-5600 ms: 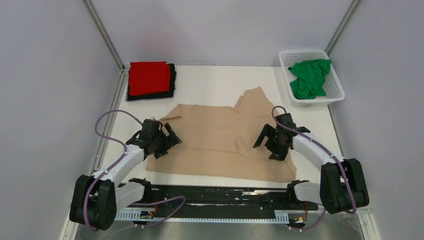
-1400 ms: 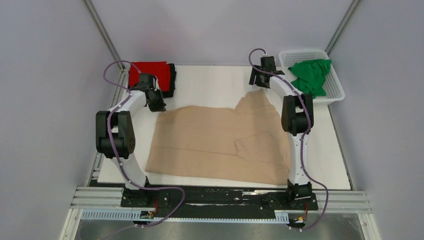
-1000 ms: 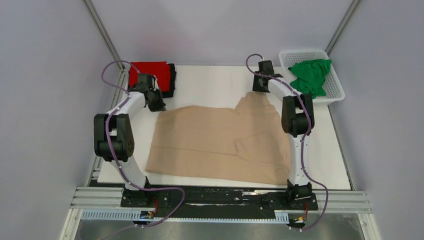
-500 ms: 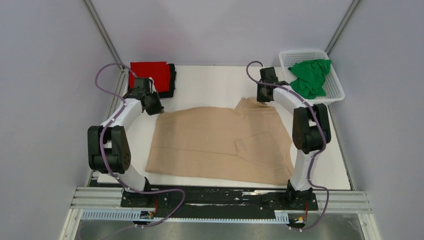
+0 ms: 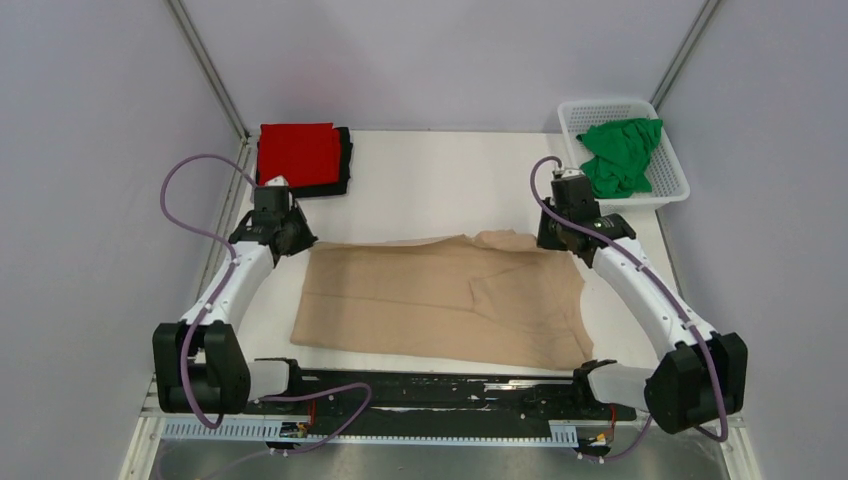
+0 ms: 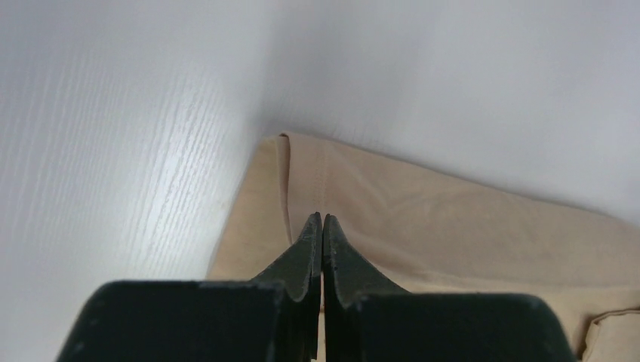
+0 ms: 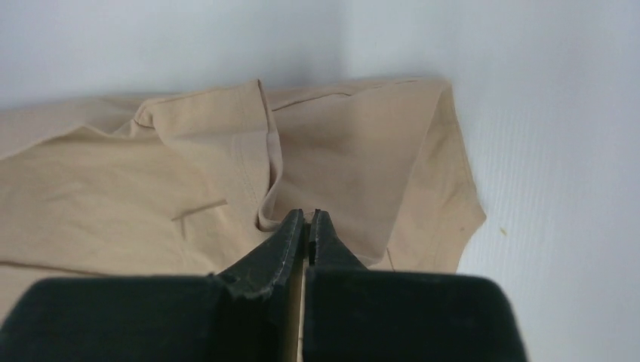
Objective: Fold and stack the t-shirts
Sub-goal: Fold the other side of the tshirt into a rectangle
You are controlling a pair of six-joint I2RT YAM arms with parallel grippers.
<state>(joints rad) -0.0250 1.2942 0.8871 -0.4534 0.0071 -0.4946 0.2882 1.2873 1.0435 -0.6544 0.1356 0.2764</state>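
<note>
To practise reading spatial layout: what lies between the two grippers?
The beige t-shirt: its far edge runs from the left gripper to the right gripper, seen in the top external view.

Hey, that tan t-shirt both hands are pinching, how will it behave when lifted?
Probably floppy: the tan t-shirt is wrinkled and rumpled near the right hand, so it would likely sag between that and the left hand. It looks thin and light, its far edge raised and the rest lying on the table. Pushed, it would probably bunch rather than slide.
</note>
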